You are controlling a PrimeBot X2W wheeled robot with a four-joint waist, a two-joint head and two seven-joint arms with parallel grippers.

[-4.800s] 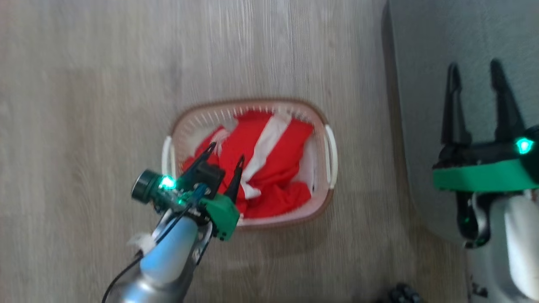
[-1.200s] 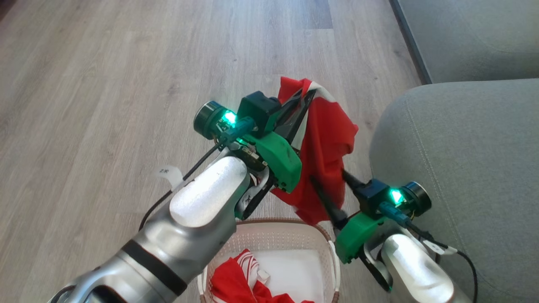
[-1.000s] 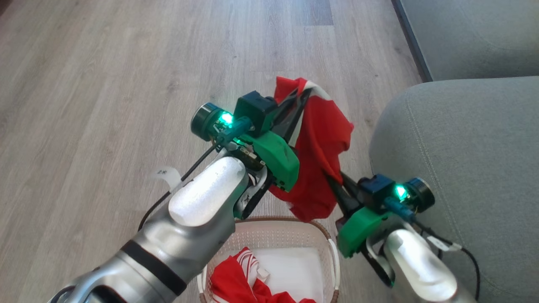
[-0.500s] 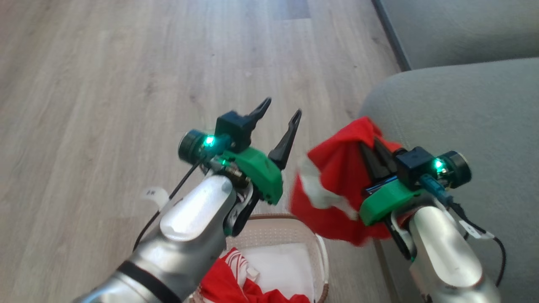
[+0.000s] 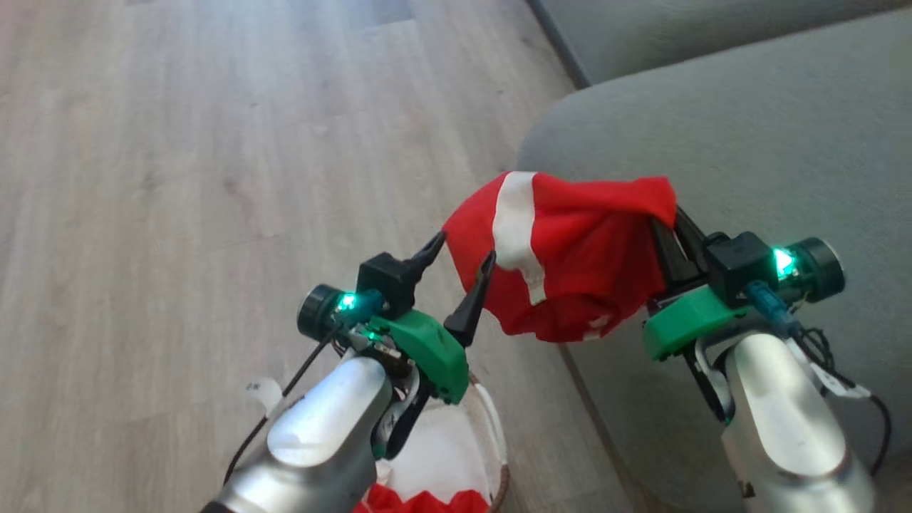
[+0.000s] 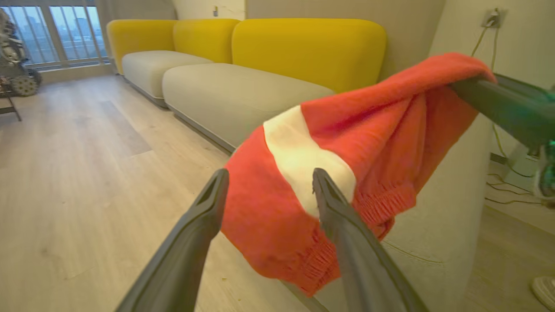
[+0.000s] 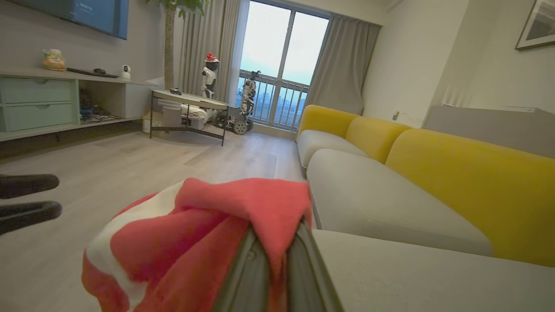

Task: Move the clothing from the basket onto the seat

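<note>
My right gripper [image 5: 666, 214] is shut on a fold of the red clothing [image 5: 570, 249] with its broad white band. The clothing hangs in the air at the rounded left edge of the grey seat [image 5: 748, 142]. In the right wrist view the shut gripper [image 7: 277, 229] pinches the clothing [image 7: 208, 225] beside the seat [image 7: 412, 268]. My left gripper [image 5: 463, 249] stands open just left of the clothing, holding nothing. Its wrist view shows the gripper [image 6: 269, 173] wide apart before the clothing [image 6: 368, 130]. The basket [image 5: 495, 427] sits low, under my left arm, with more red fabric [image 5: 420, 502] inside.
Wooden floor [image 5: 178, 142] spreads to the left. Yellow backrests [image 6: 308, 47] run behind the sofa cushions. A low table [image 7: 190, 102] and a wall unit [image 7: 39, 104] stand across the room. Cables [image 6: 498, 190] trail by the wall past the sofa's end.
My left gripper has opened, let go of the clothing and dropped back. My right gripper has carried the clothing rightwards to the seat's edge. The head camera has turned right.
</note>
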